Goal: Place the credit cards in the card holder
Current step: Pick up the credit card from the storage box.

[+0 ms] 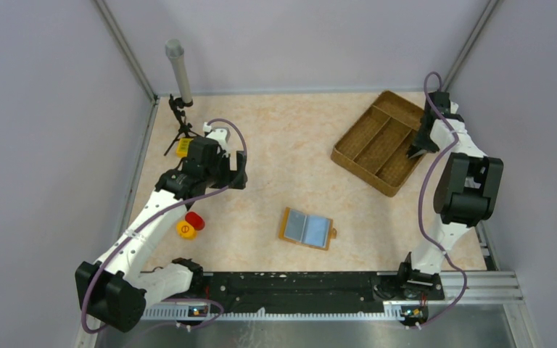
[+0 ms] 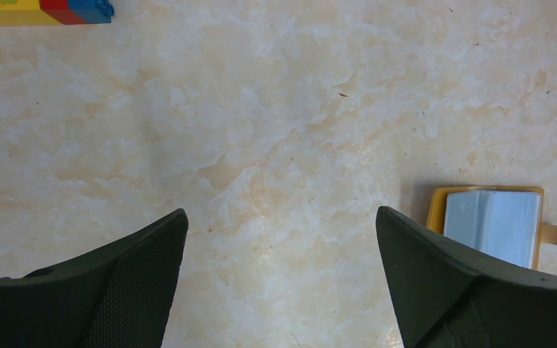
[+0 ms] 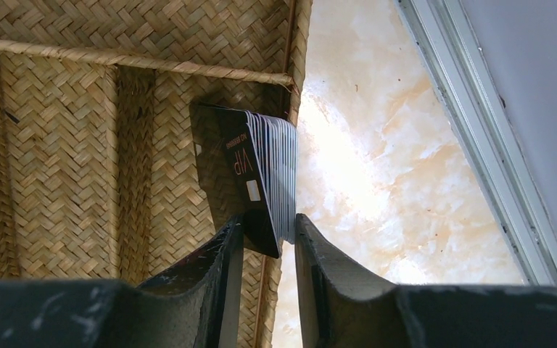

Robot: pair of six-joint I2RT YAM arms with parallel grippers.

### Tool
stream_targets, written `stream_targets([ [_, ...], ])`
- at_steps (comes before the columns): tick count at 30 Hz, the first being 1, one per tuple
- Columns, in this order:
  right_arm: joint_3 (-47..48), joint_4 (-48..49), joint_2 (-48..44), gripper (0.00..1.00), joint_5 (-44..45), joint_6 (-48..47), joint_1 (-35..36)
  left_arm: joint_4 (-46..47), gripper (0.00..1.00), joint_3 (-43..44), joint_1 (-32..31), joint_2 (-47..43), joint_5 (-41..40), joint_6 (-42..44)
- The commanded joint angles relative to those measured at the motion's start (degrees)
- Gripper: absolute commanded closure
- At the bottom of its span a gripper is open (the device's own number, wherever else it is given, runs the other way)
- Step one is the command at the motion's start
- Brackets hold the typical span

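A stack of cards, the outer one black and point(image 3: 250, 170) marked "VIP", with pale edges showing along one side, stands tilted on its corner inside the woven tray point(image 1: 361, 174), right against the tray's right-hand wall and just below one of its dividers. Its lower corner sits between the fingers of the right tool point(image 3: 268, 221), whose jaws are drawn in to a narrow gap. Both fingers look to be at the stack's faces, but whether they actually pinch it cannot be told. From above, the right tool point(image 1: 415, 151) hangs over the right edge of the tray at the far right of the counter point(image 1: 275, 145); the stack itself cannot be made out in that view.

The card holder point(image 1: 306, 229) lies open and flat near the middle of the counter, toward the near side, well apart from the tray. It is orange-tan with pale blue-grey inner faces and a small strap on its right side. The left wrist view shows the card holder point(image 2: 489, 221) partly behind the right-hand finger.

The left tool point(image 1: 236, 170) is at the left of the counter, well apart from the holder. Seen from the wrist, the left tool point(image 2: 281, 212) has its jaws spread wide and grips nothing.

A yellow, red and blue toy block point(image 2: 40, 11) lies farther left. A red disc point(image 1: 194, 220) and a yellow disc point(image 1: 185, 230) lie touching beside the left arm. A small tripod point(image 1: 180, 130) with a grey tube stands in the far left corner.
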Motion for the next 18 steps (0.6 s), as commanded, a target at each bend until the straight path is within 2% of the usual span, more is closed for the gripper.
stream_targets([
  [1,0.4,-1.3,-2.7,0.71,2.6,-1.1,-0.9,1.8,0.01,0.0,0.2,0.2,0.6,1.1],
  [13,-0.5,-2.3,-1.7,0.59,3.9,-1.2,-1.0,1.9,0.01,-0.1,0.2,0.3,1.0,1.1],
  [18,-0.7,-2.5,-1.7,0.6,4.5,-1.4,-1.0,1.9,0.01,0.0,0.2,0.3,1.4,1.1],
])
